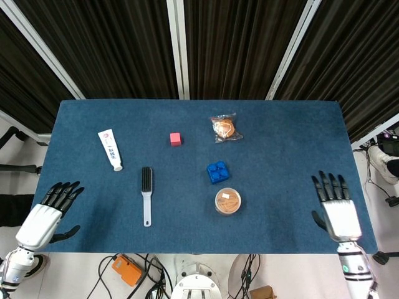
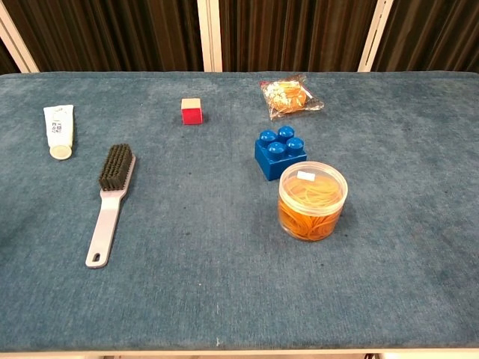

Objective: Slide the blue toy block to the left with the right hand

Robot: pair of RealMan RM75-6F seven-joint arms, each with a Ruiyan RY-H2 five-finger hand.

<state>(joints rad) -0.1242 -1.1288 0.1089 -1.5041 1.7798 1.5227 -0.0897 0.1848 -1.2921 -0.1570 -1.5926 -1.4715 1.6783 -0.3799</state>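
Note:
The blue toy block (image 1: 217, 172) (image 2: 280, 152) stands on the blue table, just behind the tub of rubber bands, with nothing touching it. My right hand (image 1: 336, 207) lies at the table's front right edge, far from the block, its fingers spread and holding nothing. At the front left edge my left hand (image 1: 47, 213) rests the same way, fingers apart and empty. Neither hand shows in the chest view.
A clear tub of orange rubber bands (image 2: 312, 200) stands right in front of the block. A bagged snack (image 2: 290, 96) lies behind it. Further left are a small red cube (image 2: 191, 111), a grey brush (image 2: 111, 196) and a white tube (image 2: 58, 129).

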